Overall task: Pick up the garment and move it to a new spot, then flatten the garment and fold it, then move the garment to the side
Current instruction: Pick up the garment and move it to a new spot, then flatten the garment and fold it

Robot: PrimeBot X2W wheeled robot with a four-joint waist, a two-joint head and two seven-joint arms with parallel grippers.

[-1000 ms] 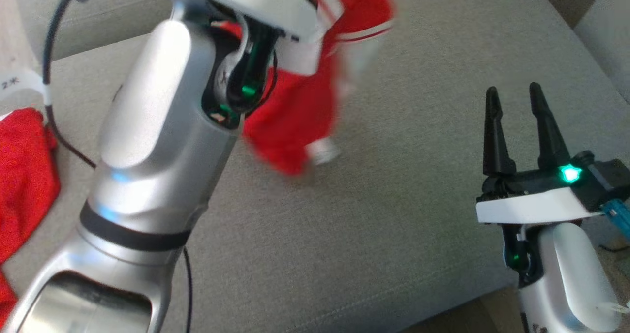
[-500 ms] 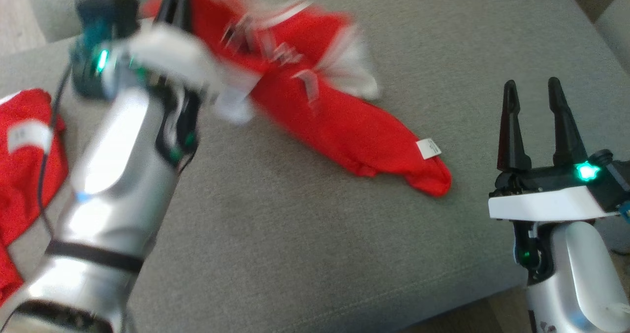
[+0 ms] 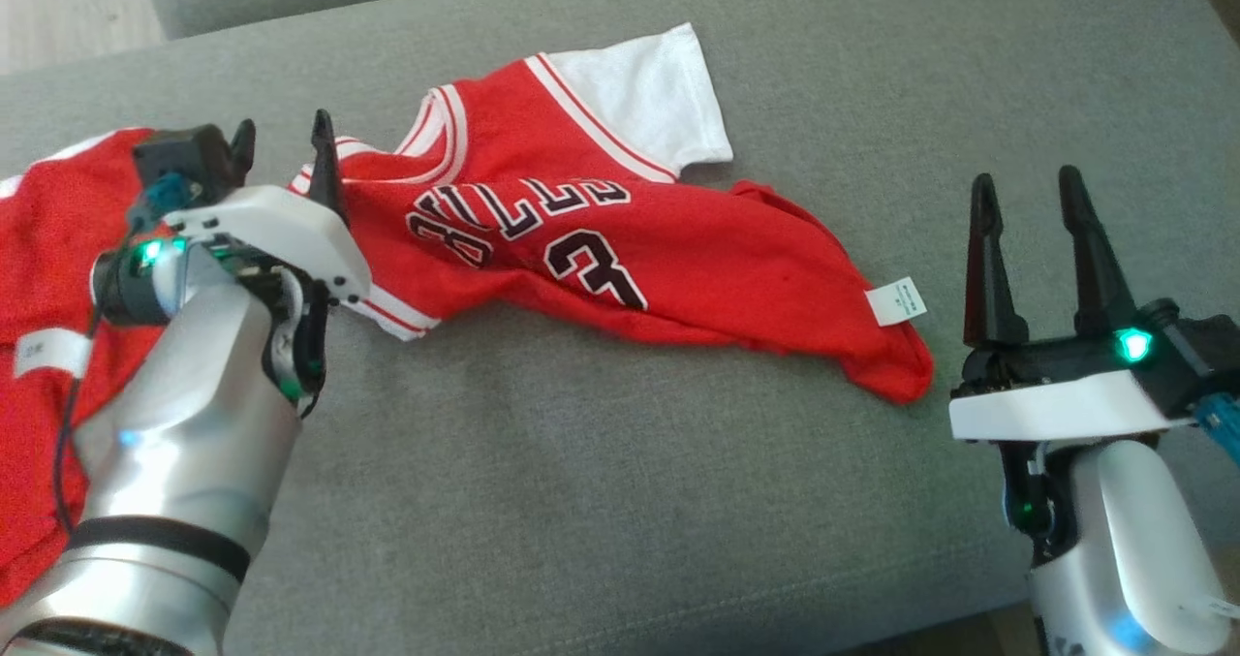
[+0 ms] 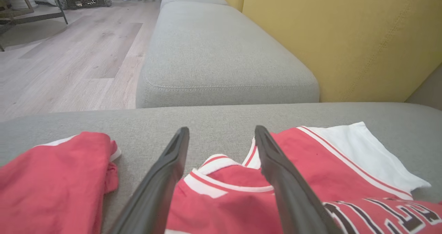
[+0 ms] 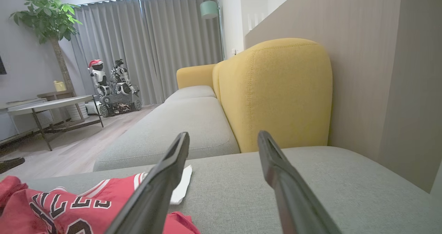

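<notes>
Red jersey (image 3: 620, 249), strap end at left gripper (image 3: 281, 128), hem near right gripper (image 3: 1026, 183)

Silver forearms (image 3: 194, 423), black tapered fingers (image 3: 981, 268)

Red garment (image 3: 727, 268) with white sleeve and striped trim (black lettering) on grey cushion (image 3: 581, 501).

We see soft, even daylight, faint shadows under the garment (image 3: 620, 249), sharp frames, and wrist views bending at the edges.
</notes>
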